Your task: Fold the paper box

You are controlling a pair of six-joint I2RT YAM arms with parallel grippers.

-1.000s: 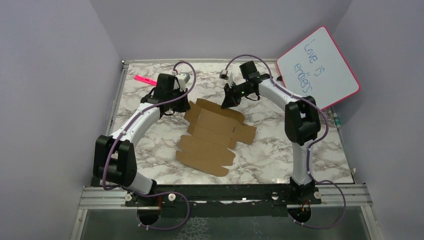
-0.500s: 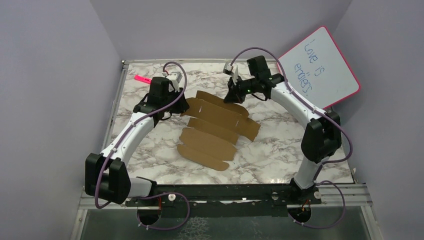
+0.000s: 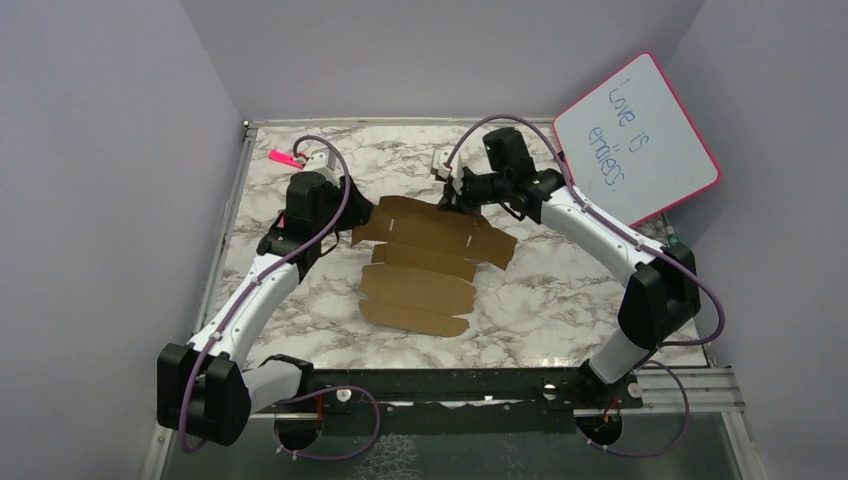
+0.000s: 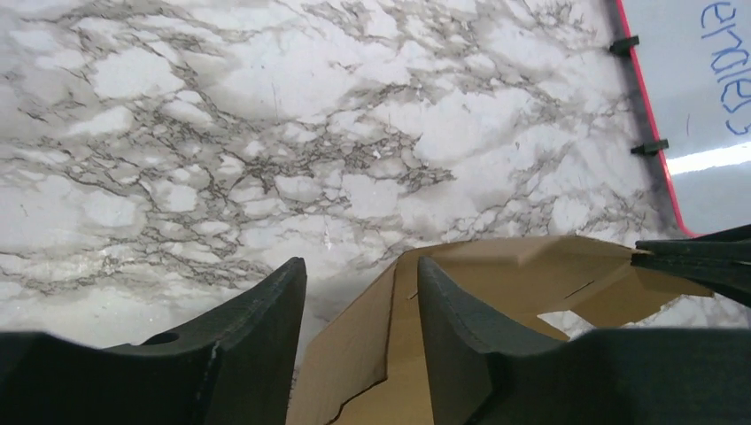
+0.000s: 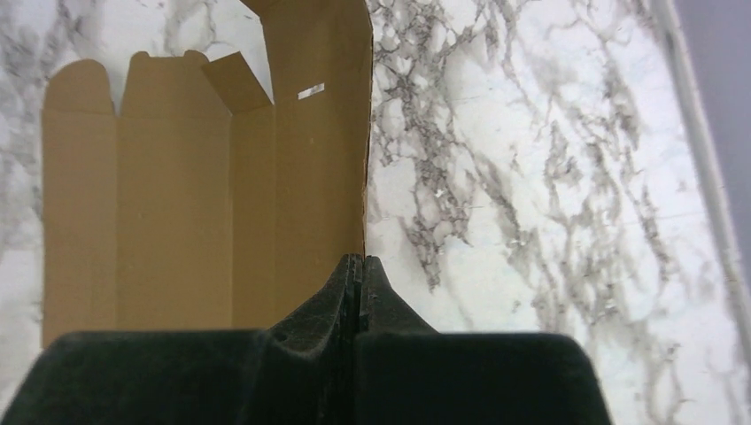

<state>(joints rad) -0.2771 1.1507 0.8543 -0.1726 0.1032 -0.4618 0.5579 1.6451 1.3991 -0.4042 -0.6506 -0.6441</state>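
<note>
The paper box [image 3: 420, 265] is a flat brown die-cut sheet on the marble table, and its far panel is raised high. My left gripper [image 3: 345, 215] is at the sheet's left end. In the left wrist view that gripper [image 4: 361, 261] is open, with an end flap of the paper box [image 4: 531, 274] lying loose between its jaws. My right gripper [image 3: 447, 200] is at the far edge of the sheet. The right wrist view shows it [image 5: 359, 258] shut on the edge of the paper box [image 5: 177, 195].
A pink-framed whiteboard [image 3: 635, 135] leans at the back right, close behind the right arm. A pink marker [image 3: 285, 157] lies at the back left. Lilac walls enclose the table on three sides.
My left gripper has opened and let go of the sheet's left end, and has risen a little. The right gripper has moved up with the far edge, and the far panel is raised higher.
</note>
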